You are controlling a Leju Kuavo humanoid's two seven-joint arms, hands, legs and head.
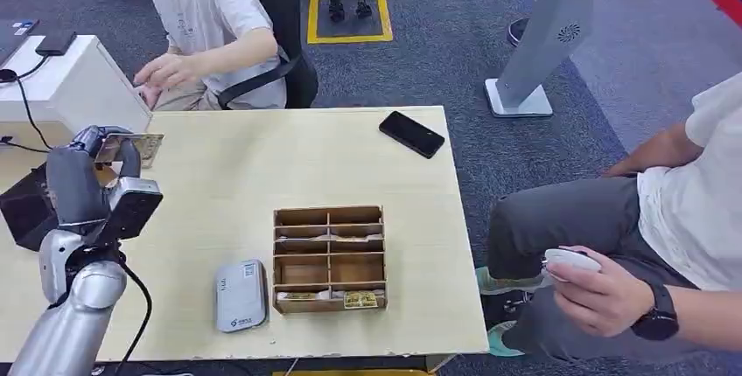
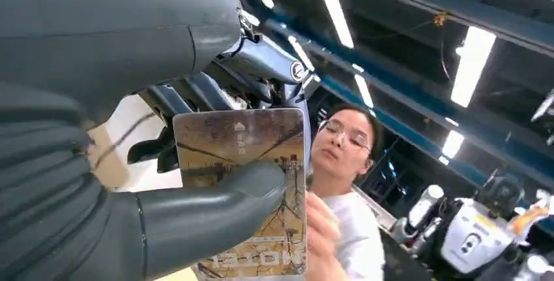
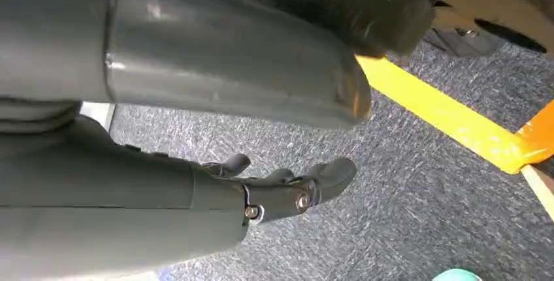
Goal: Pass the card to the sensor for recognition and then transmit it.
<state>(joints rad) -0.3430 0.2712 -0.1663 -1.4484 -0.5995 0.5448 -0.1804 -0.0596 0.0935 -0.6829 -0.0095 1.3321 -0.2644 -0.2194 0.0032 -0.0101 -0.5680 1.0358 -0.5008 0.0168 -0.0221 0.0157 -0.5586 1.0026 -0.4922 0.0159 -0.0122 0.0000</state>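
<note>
I've got the card [image 2: 251, 183] pinched between thumb and fingers of my left hand [image 1: 92, 188], raised at the table's [image 1: 262, 166] far-left edge; the grey reader [image 1: 241, 295] lies nearer me, rightward.

Card [image 2: 245, 183] partly covered by the left hand's [image 2: 130, 163] thumb, its lower edge cut off by the frame, print on the cards in the wooden organiser [image 1: 330, 258] too small to read, bench's [image 1: 262, 166] near edge in view.
</note>
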